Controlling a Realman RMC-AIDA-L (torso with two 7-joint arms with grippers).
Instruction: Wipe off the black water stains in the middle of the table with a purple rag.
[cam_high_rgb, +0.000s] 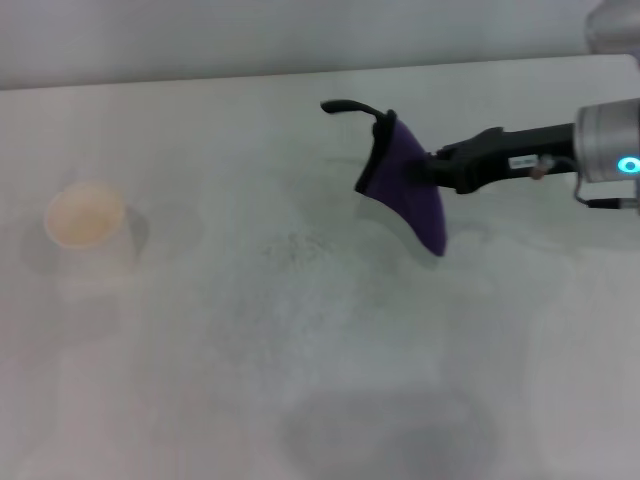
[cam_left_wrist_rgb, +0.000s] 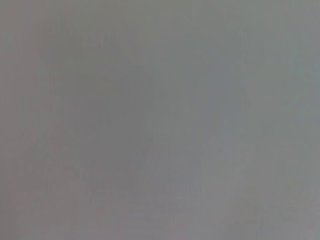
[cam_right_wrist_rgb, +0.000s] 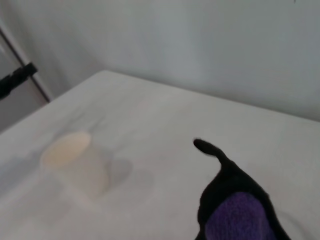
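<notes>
My right gripper reaches in from the right and is shut on the purple rag, holding it just above the white table, right of the middle. The rag hangs with its black edging and thin black loop tail pointing left. It also shows in the right wrist view. The black water stain is not visible in any view; only faint grey speckles lie left of the rag. The left gripper shows at the left edge of the right wrist view; the left wrist view shows only blank grey.
A cream paper cup stands at the table's left side, also in the right wrist view. The table's far edge meets a pale wall behind.
</notes>
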